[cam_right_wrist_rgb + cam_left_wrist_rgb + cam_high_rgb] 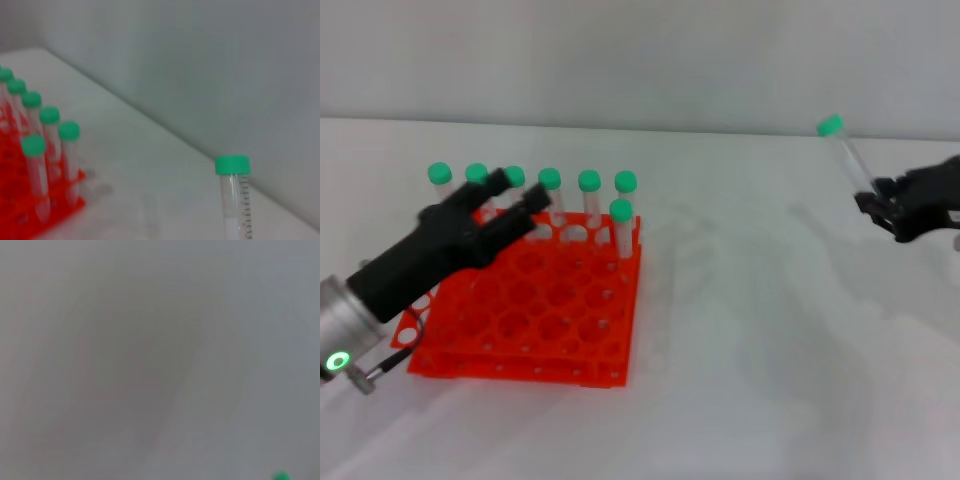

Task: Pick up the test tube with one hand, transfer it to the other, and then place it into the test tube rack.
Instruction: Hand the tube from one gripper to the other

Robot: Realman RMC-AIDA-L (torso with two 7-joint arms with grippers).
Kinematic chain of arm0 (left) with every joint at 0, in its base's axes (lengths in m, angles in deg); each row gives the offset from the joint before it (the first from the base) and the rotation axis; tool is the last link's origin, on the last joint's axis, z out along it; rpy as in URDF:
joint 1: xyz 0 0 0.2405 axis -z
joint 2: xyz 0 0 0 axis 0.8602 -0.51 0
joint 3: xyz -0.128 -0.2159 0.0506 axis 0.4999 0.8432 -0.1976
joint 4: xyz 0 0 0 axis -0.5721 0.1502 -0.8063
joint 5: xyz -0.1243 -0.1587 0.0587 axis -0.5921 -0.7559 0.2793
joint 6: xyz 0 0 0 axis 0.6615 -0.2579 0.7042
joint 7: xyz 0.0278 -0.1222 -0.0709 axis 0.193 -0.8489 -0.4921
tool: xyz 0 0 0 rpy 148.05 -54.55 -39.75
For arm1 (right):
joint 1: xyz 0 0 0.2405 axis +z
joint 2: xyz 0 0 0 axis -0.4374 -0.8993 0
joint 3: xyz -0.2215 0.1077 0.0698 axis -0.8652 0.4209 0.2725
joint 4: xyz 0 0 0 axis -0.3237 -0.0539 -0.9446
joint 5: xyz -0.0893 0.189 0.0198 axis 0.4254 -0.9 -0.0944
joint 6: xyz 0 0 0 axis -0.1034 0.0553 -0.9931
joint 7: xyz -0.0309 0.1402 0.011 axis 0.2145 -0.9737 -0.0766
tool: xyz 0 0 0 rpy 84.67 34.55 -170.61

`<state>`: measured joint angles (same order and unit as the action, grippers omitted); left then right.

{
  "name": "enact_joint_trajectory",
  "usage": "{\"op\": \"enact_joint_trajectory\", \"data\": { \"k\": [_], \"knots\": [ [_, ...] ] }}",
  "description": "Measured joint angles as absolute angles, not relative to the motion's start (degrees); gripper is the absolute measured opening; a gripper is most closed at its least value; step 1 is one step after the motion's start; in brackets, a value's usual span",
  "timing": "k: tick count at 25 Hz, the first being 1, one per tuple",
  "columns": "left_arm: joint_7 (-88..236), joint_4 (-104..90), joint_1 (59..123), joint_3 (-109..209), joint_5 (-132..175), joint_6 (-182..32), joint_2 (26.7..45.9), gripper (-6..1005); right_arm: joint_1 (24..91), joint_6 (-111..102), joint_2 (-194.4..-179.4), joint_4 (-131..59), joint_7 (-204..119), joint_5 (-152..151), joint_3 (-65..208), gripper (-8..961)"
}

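My right gripper (876,203), black and clawed, is at the right edge of the head view, shut on the lower part of the test tube (844,152). It holds the tube above the table, tilted, green cap up. The tube also shows in the right wrist view (235,200). My left gripper (516,203), black on a silver wrist with a green ring, hovers open and empty over the back left of the orange-red test tube rack (535,310). The rack shows in the right wrist view (20,212) too.
Several green-capped tubes (588,195) stand in the rack's back row, one more (620,225) at its right side; they also show in the right wrist view (50,145). White table (760,340) lies between rack and right gripper. The left wrist view shows only blurred grey and a green spot (281,476).
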<state>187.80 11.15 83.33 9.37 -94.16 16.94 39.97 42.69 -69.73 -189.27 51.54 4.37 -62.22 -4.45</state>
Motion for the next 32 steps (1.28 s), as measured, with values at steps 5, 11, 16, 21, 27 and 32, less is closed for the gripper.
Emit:
{"op": "enact_joint_trajectory", "data": {
  "k": [5,11,16,21,27,32],
  "knots": [
    [181.7,12.3,87.3,9.4,-87.0,17.1,40.02,754,42.1,-63.3,-189.24,46.6,19.2,-75.9,-5.7,204],
    [179.7,13.2,91.3,8.9,-84.1,20.8,40.43,752,41.4,-63.3,-189.17,41.6,32.8,-89.1,-5.9,209],
    [179.7,13.7,92.2,8.8,-85.8,22.2,40.45,750,40.8,-64.1,-189.15,39.7,38.6,-93.7,-6.8,214],
    [178.9,13.6,93.2,8.7,-86.2,21.7,40.43,749,40.6,-65.0,-189.15,39.5,41.3,-96.4,-8.2,218],
    [177.1,13.4,95.1,6.2,-85.9,19.1,40.46,747,40.7,-65.5,-189.15,41.8,41.5,-96.9,-11.2,223],
    [176.6,13.3,96.1,3.3,-86.1,16.2,40.75,745,40.8,-65.5,-189.14,43.2,41.2,-97.0,-12.3,228]
  ]
}}
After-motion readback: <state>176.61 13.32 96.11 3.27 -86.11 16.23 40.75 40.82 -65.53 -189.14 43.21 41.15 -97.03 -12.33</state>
